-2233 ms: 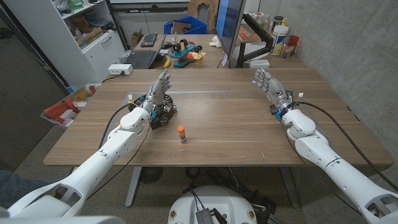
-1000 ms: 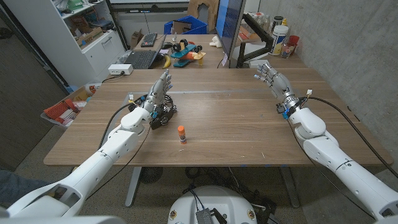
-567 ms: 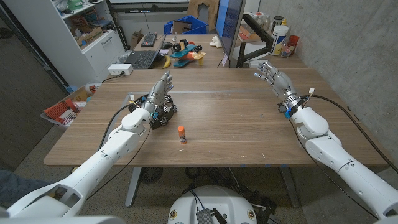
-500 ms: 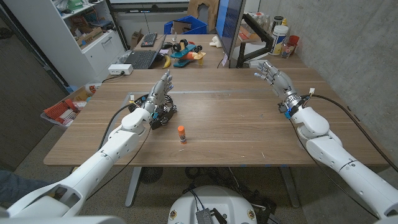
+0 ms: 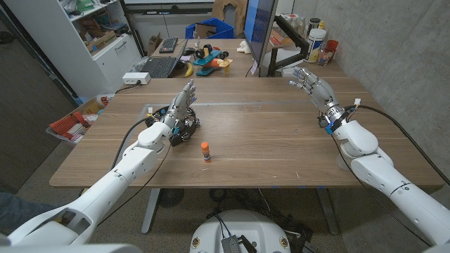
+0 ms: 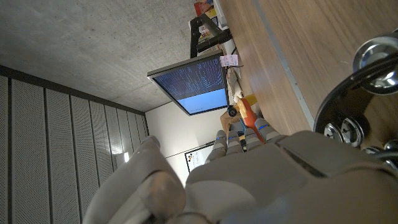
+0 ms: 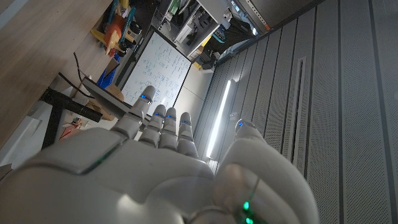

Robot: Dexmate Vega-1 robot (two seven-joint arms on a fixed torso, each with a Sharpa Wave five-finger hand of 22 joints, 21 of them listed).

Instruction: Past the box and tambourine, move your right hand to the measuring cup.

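Observation:
A black tambourine [image 5: 185, 131] with metal jingles lies on the left part of the wooden table [image 5: 267, 140]; its rim [image 6: 364, 81] also shows in the left wrist view. My left hand [image 5: 180, 103] stands upright just over it, fingers straight and apart, holding nothing; its back [image 6: 249, 180] is close to the left wrist camera. My right hand [image 5: 313, 86] hovers over the table's far right part, fingers spread and holding nothing. The right wrist view looks along its back [image 7: 155, 168] and outstretched fingers [image 7: 163, 124].
A small glue stick [image 5: 205, 151] with an orange cap stands upright near the table's middle. A monitor on a stand [image 5: 261, 42] and bottles [image 5: 318, 41] sit past the far edge. Black cables trail along both arms.
My right hand has drifted to the right and slightly farther away, towards the table's far right corner. The left hand, tambourine and glue stick have stayed put.

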